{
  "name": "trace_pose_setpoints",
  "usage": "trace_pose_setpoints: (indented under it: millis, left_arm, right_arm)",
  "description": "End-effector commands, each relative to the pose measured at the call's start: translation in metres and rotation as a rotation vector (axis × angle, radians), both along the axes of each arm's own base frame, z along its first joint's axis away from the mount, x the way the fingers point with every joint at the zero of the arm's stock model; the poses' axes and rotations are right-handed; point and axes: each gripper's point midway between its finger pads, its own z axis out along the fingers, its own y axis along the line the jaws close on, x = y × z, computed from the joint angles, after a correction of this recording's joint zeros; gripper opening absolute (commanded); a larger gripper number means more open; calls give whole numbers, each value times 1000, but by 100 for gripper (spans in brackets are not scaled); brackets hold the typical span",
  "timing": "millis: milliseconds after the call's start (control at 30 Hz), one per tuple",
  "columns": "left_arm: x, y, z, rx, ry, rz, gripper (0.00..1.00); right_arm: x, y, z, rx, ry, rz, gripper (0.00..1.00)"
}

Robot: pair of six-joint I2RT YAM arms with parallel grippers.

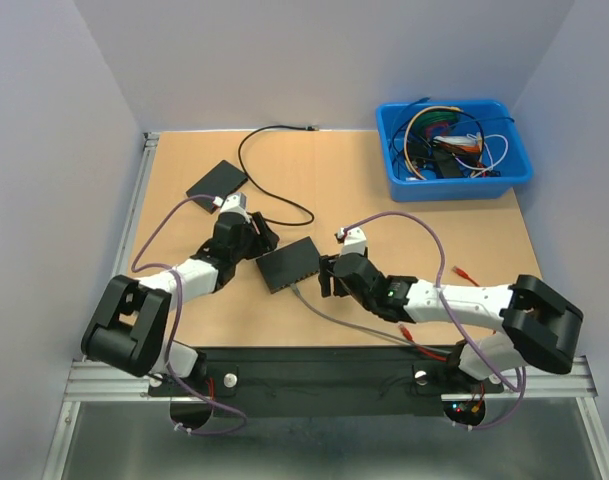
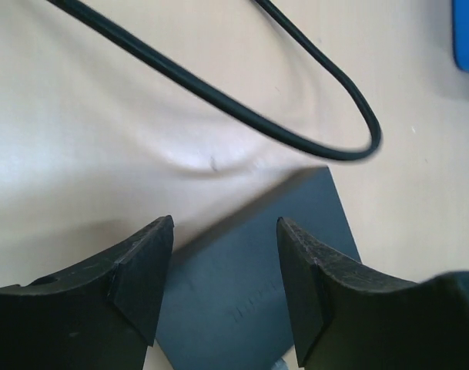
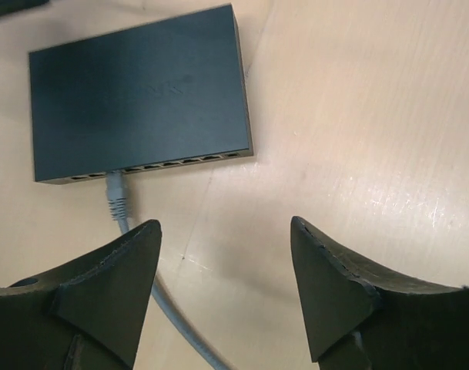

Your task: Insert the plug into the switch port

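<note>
Plug in the switch, both grippers spread and empty.
The plug [image 3: 115, 187] sits in an end port of the switch [image 3: 138, 92], mid-table [image 1: 334, 180]. The left gripper [image 2: 222, 254] hangs at its 10 o'clock, the right gripper [image 3: 224, 247] at 4 o'clock. The right one is close over the grey cable [image 3: 169, 312], so a careless retreat could snag it and tug the plug loose.

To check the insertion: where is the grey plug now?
In the right wrist view, the grey plug sits in the leftmost port of the black switch.
</note>
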Motion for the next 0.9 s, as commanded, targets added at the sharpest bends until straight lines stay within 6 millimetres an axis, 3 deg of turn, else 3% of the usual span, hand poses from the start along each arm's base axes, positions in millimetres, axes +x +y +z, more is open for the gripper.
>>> trace_pose_setpoints:
  millis: [0, 233, 433, 667, 867]
  left_arm:
    - [20, 14, -4, 46, 16, -4, 66]
    - [27, 8, -27, 38, 73, -28, 62]
    - [8, 10, -39, 19, 97, -39, 61]
    - [-8, 6, -32, -40, 91, -59, 61]
    - [-18, 6, -26, -73, 86, -58, 61]
  right_arm:
    - [9, 11, 4, 20, -4, -27, 73]
    - [15, 19, -8, -2, 23, -18, 74]
    - [31, 29, -24, -45, 41, -19, 74]
    - [52, 39, -36, -62, 57, -9, 74]
    - [62, 64, -32, -28, 64, 30, 73]
